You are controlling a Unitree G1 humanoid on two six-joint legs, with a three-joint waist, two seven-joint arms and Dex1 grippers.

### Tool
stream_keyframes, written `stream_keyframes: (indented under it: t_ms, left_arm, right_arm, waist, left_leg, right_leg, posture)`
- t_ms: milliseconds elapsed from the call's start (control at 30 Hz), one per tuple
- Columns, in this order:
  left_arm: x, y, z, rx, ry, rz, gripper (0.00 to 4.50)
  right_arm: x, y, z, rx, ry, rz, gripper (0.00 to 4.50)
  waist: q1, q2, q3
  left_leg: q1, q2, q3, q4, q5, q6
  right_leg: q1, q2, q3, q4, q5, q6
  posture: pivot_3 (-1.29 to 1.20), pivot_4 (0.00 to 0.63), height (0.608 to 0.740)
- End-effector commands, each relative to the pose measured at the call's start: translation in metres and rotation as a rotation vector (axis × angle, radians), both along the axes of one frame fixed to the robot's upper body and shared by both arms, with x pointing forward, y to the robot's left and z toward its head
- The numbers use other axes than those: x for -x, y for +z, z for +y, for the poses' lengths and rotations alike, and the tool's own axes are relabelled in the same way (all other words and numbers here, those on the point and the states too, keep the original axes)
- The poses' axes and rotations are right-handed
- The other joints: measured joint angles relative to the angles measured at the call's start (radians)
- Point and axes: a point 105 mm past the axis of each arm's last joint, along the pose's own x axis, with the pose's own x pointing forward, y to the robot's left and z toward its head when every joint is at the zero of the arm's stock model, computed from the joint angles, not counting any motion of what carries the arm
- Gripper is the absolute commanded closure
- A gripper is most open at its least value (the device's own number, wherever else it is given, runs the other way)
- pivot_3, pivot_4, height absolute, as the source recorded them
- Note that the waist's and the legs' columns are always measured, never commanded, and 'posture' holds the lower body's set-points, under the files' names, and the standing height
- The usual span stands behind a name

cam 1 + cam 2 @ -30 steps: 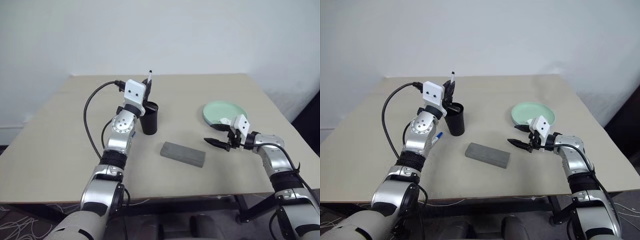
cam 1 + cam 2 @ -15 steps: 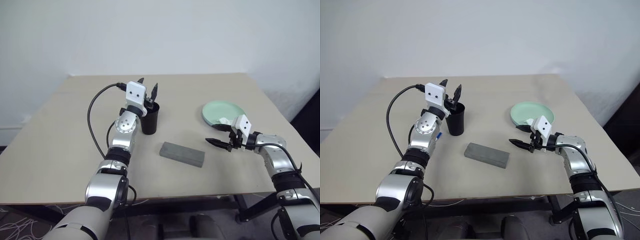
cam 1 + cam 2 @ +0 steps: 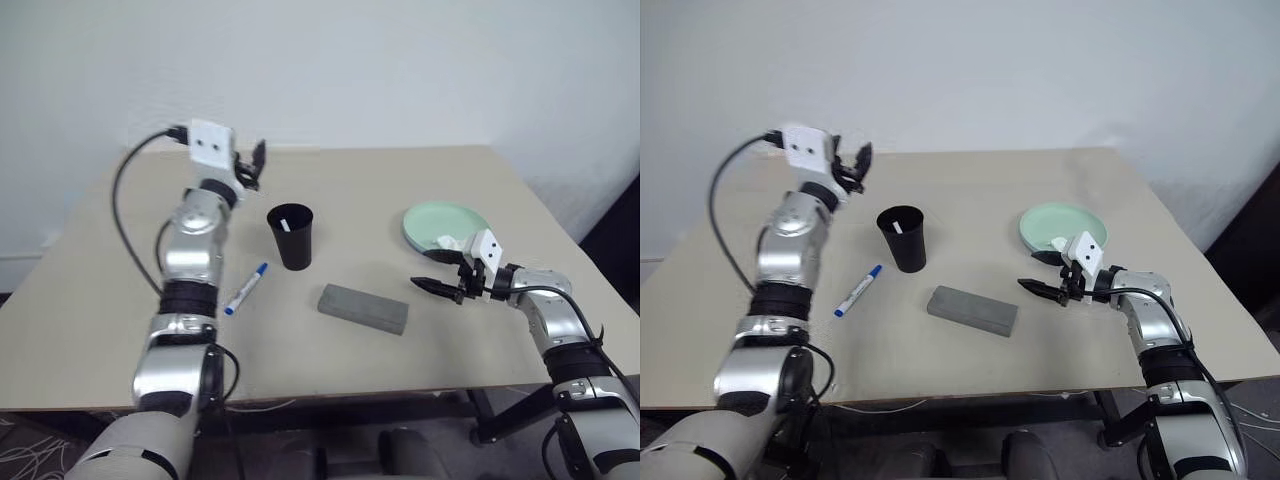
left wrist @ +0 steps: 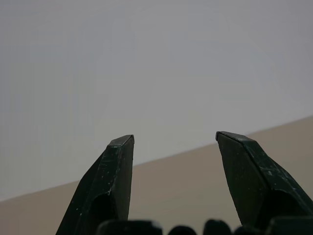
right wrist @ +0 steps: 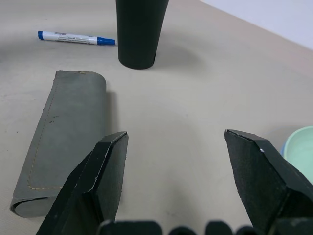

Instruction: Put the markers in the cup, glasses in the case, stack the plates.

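I have one marker (image 3: 284, 223) standing in the cup (image 3: 291, 237) at frame centre. My left gripper (image 3: 250, 165), upper left, is spread and empty. Next I judge: reach down for the blue marker (image 3: 246, 288) lying lower left of the cup. Right gripper (image 3: 443, 278) hangs wide, empty.

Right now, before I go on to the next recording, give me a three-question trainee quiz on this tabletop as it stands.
1. True or false: a marker already stands inside the cup.
2. Where does the blue-capped marker lie? A) across the grey case B) on the table beside the cup, on the left arm's side C) on the green plate
3. Fill in: the left gripper, raised above the table, has its jaws ____.

Key
1. True: a white tip shows at the rim.
2. B. The grey case lies closed in front of the cup; the green plate sits behind the right gripper.
3. Open, and empty.
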Motion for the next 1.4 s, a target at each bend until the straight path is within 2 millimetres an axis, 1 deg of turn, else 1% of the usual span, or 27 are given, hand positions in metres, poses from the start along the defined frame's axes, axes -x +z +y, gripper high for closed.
stream_keyframes:
  t_ms: [33, 67, 133, 200, 267, 333, 367, 467, 567, 633, 900, 1000, 1233, 1367, 1400]
  left_arm:
    - [0.006, 0.007, 0.011, -0.035, -0.004, 0.092, 1.71]
    - [0.008, 0.003, 0.014, -0.034, -0.004, 0.142, 1.71]
    - [0.019, -0.014, 0.020, -0.028, -0.018, 0.292, 1.71]
    - [0.029, -0.023, 0.019, -0.004, -0.043, 0.368, 1.71]
    - [0.039, -0.036, 0.020, -0.020, -0.043, 0.457, 1.71]
    - [0.047, -0.055, 0.022, -0.043, -0.034, 0.539, 1.71]
    - [0.051, -0.064, 0.022, -0.061, -0.036, 0.571, 1.71]
    - [0.059, -0.078, 0.018, -0.086, -0.049, 0.624, 1.71]
    - [0.067, -0.101, 0.016, -0.132, -0.057, 0.694, 1.71]
    - [0.070, -0.112, 0.014, -0.149, -0.063, 0.723, 1.71]
    - [0.073, -0.143, 0.003, -0.194, -0.113, 0.798, 1.71]
    - [0.074, -0.152, 0.003, -0.206, -0.121, 0.824, 1.71]
    - [0.075, -0.170, 0.004, -0.197, -0.127, 0.881, 1.71]
    - [0.074, -0.172, 0.004, -0.196, -0.123, 0.890, 1.71]
    - [0.073, -0.173, 0.003, -0.197, -0.124, 0.891, 1.88]
  right_arm:
    - [-0.003, 0.018, 0.001, -0.029, 0.009, -0.057, 1.09]
    - [-0.003, 0.018, 0.001, -0.029, 0.009, -0.057, 1.09]
    - [-0.003, 0.018, 0.001, -0.030, 0.010, -0.055, 1.09]
    - [-0.002, 0.018, 0.002, -0.035, 0.014, -0.049, 1.09]
    - [0.000, 0.021, 0.002, -0.056, 0.031, -0.035, 1.09]
    - [0.004, 0.025, 0.004, -0.090, 0.058, -0.001, 1.09]
    - [0.008, 0.026, 0.005, -0.104, 0.077, 0.024, 1.09]
    - [0.016, 0.027, 0.007, -0.121, 0.123, 0.075, 1.09]
    - [0.025, 0.026, 0.009, -0.125, 0.166, 0.121, 1.09]
    - [0.028, 0.027, 0.009, -0.131, 0.178, 0.138, 1.09]
    - [0.029, 0.026, 0.012, -0.123, 0.171, 0.137, 1.09]
    - [0.028, 0.026, 0.012, -0.122, 0.166, 0.129, 1.09]
    - [0.028, 0.023, 0.012, -0.115, 0.152, 0.123, 1.09]
    - [0.027, 0.023, 0.011, -0.111, 0.148, 0.121, 1.09]
    - [0.027, 0.022, 0.011, -0.109, 0.146, 0.121, 1.09]
  waist:
    - [0.000, 0.000, 0.000]
    - [0.001, 0.000, 0.000]
    - [0.000, 0.000, 0.000]
    - [0.000, 0.000, 0.000]
    - [0.001, 0.000, 0.000]
    - [0.000, 0.000, 0.000]
    - [0.000, 0.000, 0.000]
    - [0.000, 0.000, 0.000]
    - [0.001, 0.000, 0.000]
    - [0.001, 0.000, 0.000]
    - [0.001, 0.000, 0.000]
    - [0.001, -0.001, 0.000]
    - [0.001, -0.001, 0.000]
    - [0.002, -0.001, 0.000]
    - [0.002, -0.001, 0.000]
  left_leg:
    - [0.000, 0.000, 0.000, 0.000, 0.000, 0.000]
    - [0.000, 0.000, 0.000, 0.000, 0.000, 0.000]
    - [0.000, 0.000, -0.001, 0.000, 0.000, 0.000]
    - [0.000, 0.001, -0.001, 0.000, 0.000, -0.001]
    - [0.000, 0.005, -0.001, 0.000, 0.000, -0.001]
    - [-0.001, 0.007, -0.001, 0.000, 0.000, -0.001]
    - [0.000, 0.007, -0.001, 0.000, -0.001, -0.001]
    - [0.000, 0.008, 0.000, 0.000, -0.001, -0.002]
    - [0.000, 0.008, -0.001, 0.000, -0.002, -0.005]
    - [0.000, 0.008, 0.000, 0.000, -0.002, -0.005]
    - [0.000, 0.008, 0.001, 0.000, -0.003, -0.005]
    - [0.000, 0.007, 0.001, 0.000, -0.003, -0.005]
    - [0.000, 0.008, 0.001, 0.000, -0.003, -0.005]
    - [0.000, 0.008, 0.001, 0.000, -0.003, -0.005]
    - [0.001, 0.008, 0.001, 0.000, -0.003, -0.005]
  right_leg:
    - [0.000, 0.000, 0.000, 0.000, 0.000, 0.000]
    - [0.000, 0.000, 0.000, 0.000, 0.000, 0.000]
    - [0.000, -0.001, 0.000, 0.000, 0.000, 0.000]
    - [0.000, -0.001, 0.000, 0.000, 0.000, 0.000]
    - [0.000, -0.001, 0.000, 0.000, 0.000, 0.000]
    - [0.000, 0.000, 0.000, 0.000, 0.000, 0.000]
    - [0.000, 0.000, 0.000, 0.000, 0.000, 0.000]
    - [0.000, 0.000, 0.000, 0.001, -0.001, -0.002]
    - [0.000, 0.000, 0.000, 0.001, -0.001, -0.002]
    - [-0.001, 0.000, 0.000, 0.000, -0.002, -0.002]
    - [-0.001, 0.000, 0.000, 0.000, -0.002, -0.003]
    - [-0.001, 0.000, 0.000, 0.000, -0.002, -0.003]
    - [-0.001, 0.000, 0.000, 0.000, -0.002, -0.003]
    - [-0.001, 0.000, 0.000, 0.000, -0.002, -0.003]
    - [-0.001, 0.000, 0.000, 0.000, -0.002, -0.003]
  posture:
    - [0.00, 0.000, 0.733]
    - [0.00, 0.000, 0.733]
    - [0.00, 0.000, 0.733]
    - [0.00, 0.000, 0.733]
    - [0.00, 0.000, 0.733]
    - [0.00, 0.000, 0.733]
    - [0.00, 0.000, 0.733]
    - [0.00, 0.000, 0.733]
    - [0.00, 0.000, 0.733]
    - [0.00, 0.000, 0.733]
    - [0.00, 0.000, 0.733]
    - [0.00, 0.000, 0.733]
    - [0.00, 0.000, 0.733]
    - [0.00, 0.000, 0.733]
    - [0.00, 0.000, 0.733]
